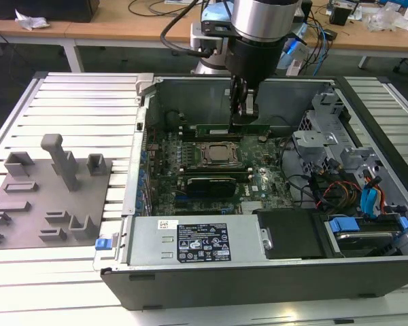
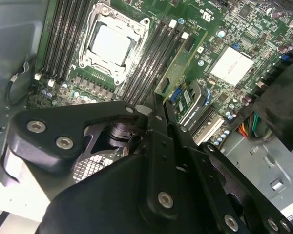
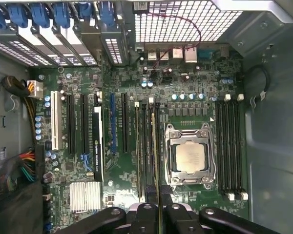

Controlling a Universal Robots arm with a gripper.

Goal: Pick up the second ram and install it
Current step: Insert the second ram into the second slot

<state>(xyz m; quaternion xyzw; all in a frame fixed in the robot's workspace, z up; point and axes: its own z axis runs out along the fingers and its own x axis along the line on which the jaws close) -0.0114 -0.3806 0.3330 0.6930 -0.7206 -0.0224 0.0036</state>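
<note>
The second ram [image 1: 214, 128] is a thin green stick, and my gripper [image 1: 243, 121] is shut on it inside the open computer case. It hangs level just above the motherboard, on the far side of the CPU socket [image 1: 217, 154]. In the first wrist view the ram [image 3: 159, 156] shows edge-on, lined up with the black memory slots [image 3: 145, 146] beside the CPU socket [image 3: 191, 158], and the gripper [image 3: 159, 209] pinches it near its middle. In the second wrist view the ram [image 2: 183, 61] runs along the slots next to the white end clips [image 2: 184, 35]. I cannot tell whether it touches a slot.
A grey fixture plate [image 1: 47, 197] with upright holders lies at the exterior view's left. The power supply [image 1: 190, 241] sits along the case's near side. Drive bays and coloured cables [image 1: 367, 197] crowd the right. A wider dark module [image 1: 211, 182] lies on the socket's near side.
</note>
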